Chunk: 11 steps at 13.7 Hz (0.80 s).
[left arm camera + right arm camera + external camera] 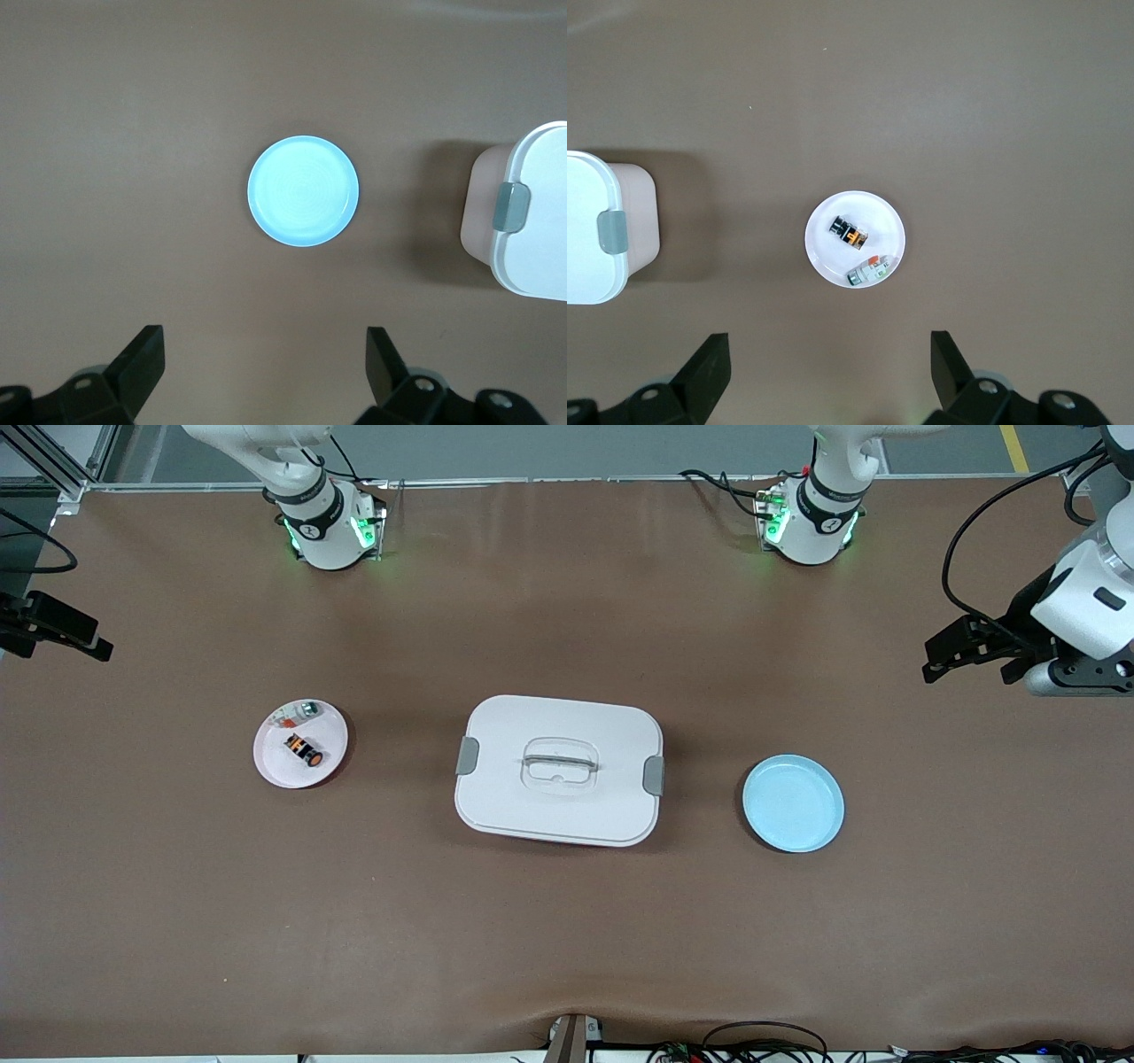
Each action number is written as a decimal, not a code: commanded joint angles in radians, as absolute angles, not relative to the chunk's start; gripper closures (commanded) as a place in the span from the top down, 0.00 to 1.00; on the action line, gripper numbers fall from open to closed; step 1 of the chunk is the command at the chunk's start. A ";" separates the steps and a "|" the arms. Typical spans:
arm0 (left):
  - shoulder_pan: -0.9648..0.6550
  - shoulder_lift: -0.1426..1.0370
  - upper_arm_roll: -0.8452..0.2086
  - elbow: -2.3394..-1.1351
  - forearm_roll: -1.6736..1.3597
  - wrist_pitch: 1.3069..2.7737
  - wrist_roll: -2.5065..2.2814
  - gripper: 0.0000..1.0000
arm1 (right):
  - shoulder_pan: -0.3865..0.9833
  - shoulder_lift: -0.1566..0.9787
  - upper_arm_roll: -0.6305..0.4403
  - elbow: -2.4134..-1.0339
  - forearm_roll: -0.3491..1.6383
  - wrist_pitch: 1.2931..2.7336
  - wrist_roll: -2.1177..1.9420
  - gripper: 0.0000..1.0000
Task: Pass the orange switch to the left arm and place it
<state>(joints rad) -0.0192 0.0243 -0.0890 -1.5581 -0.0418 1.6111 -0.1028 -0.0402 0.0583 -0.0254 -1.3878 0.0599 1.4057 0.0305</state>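
Front view: large white rounded-rectangular plastic box (559, 770) with grey side latches at the table's middle. Toward the right arm's end, round pink plate (300, 744) carrying the tiny black cylindrical orange switch (304, 750) and, just beside it, a small white part (296, 712) with red and green bits. Toward the left arm's end, round pale-blue plate (793, 803), bare. Left gripper (970, 657) up at that table end, right gripper (55, 634) up at the other; both clear of everything.

Left wrist view: left gripper (266, 372) high over brown table, jaws wide, holding nothing; blue plate (303, 190) below, box corner (532, 212) at the edge.

Right wrist view: right gripper (831, 372) likewise spread wide and empty; pink plate (824, 243) below with orange switch (850, 232) and white part (868, 269) on it; box corner (598, 230) well apart.
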 commanded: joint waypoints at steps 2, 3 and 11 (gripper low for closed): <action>-0.009 0.025 -0.100 -1.543 -0.038 1.595 -0.106 1.00 | -0.043 0.034 -0.028 -1.417 0.071 1.417 0.046 1.00; -0.008 0.025 -0.100 -1.543 -0.038 1.595 -0.106 1.00 | -0.044 0.034 -0.026 -1.417 0.071 1.417 0.046 1.00; -0.006 0.025 -0.100 -1.543 -0.038 1.595 -0.101 1.00 | -0.074 0.055 -0.034 -1.413 0.054 1.417 0.051 1.00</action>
<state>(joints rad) -0.0174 0.0243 -0.0890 -1.5574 -0.0418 1.6110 -0.1028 -0.0531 0.0585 -0.0380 -1.3975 0.0572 1.4056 0.0371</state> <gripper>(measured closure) 0.000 0.000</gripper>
